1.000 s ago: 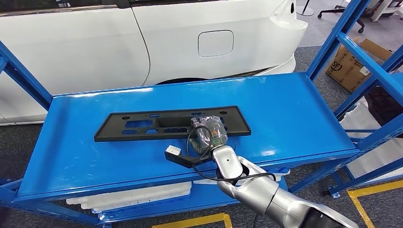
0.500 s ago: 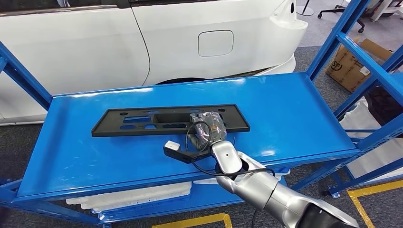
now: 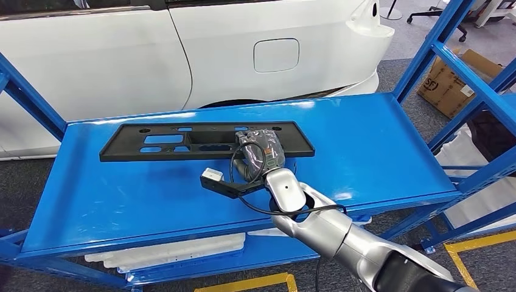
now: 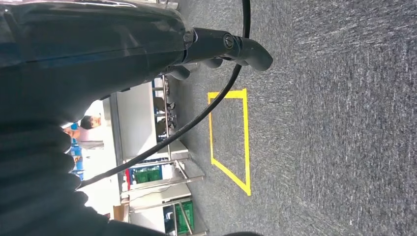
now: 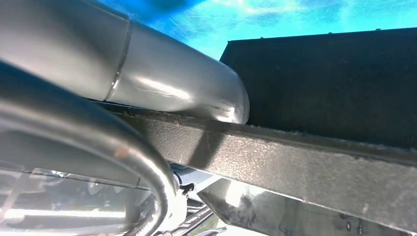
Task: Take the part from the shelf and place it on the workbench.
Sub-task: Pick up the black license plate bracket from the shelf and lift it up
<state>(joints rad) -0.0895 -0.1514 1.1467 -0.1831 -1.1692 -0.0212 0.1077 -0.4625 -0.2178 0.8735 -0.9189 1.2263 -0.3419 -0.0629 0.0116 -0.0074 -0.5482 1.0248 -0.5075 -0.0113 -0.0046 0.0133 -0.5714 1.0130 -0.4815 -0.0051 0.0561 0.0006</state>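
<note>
A long black plastic part (image 3: 176,141) with several cut-outs lies lengthwise over the blue shelf board (image 3: 377,146). My right hand (image 3: 261,156), wrapped in clear film, grips the part's near edge towards its right end, and a black wrist camera bracket (image 3: 220,185) sticks out to the left. Whether the part touches the board I cannot tell. In the right wrist view the part's textured black edge (image 5: 319,162) runs across close up, with a silver finger (image 5: 177,91) lying over it. My left hand (image 4: 216,51) hangs above grey carpet, holding nothing.
A white car (image 3: 182,55) stands right behind the shelf. Blue uprights (image 3: 435,45) rise at the right, with a cardboard box (image 3: 447,85) beyond. White parts (image 3: 170,249) lie on the lower shelf. Yellow tape (image 3: 255,284) marks the floor.
The black part has shifted left and away from me in my right hand's grip, and the arm has reached further over the board.
</note>
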